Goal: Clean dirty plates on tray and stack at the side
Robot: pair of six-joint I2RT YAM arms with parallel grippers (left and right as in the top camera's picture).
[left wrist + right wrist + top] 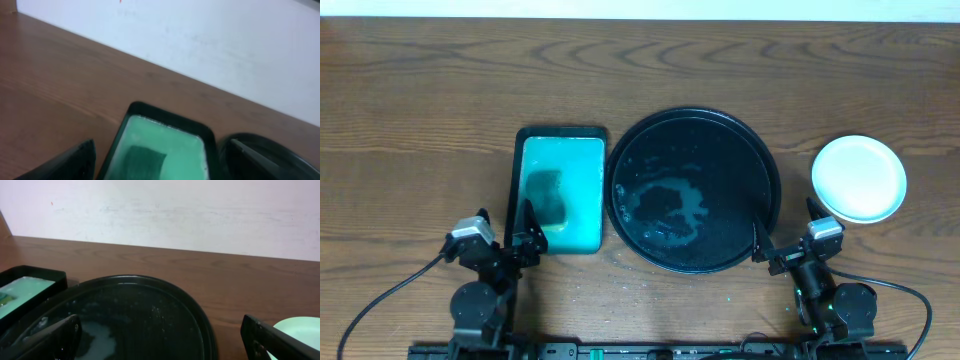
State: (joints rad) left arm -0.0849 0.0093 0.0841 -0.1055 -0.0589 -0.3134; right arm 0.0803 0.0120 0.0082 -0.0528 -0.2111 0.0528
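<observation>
The large round black tray (760, 160) sits mid-table with pale wet smears in its middle and no plate on it. It also shows in the right wrist view (200, 325). A stack of white plates (859, 178) stands to the right of the tray; its edge shows in the right wrist view (300, 330). How many plates are in the stack cannot be told. My left gripper (523, 222) is open and empty at the near end of the teal tray. My right gripper (782, 225) is open and empty between the black tray's near right rim and the plates.
A rectangular teal tray (560, 140) with pale green liquid and a dark sponge (544, 192) lies left of the black tray; it also shows in the left wrist view (165, 120). Bare wooden table (420, 120) surrounds everything, and a white wall (160, 210) is behind.
</observation>
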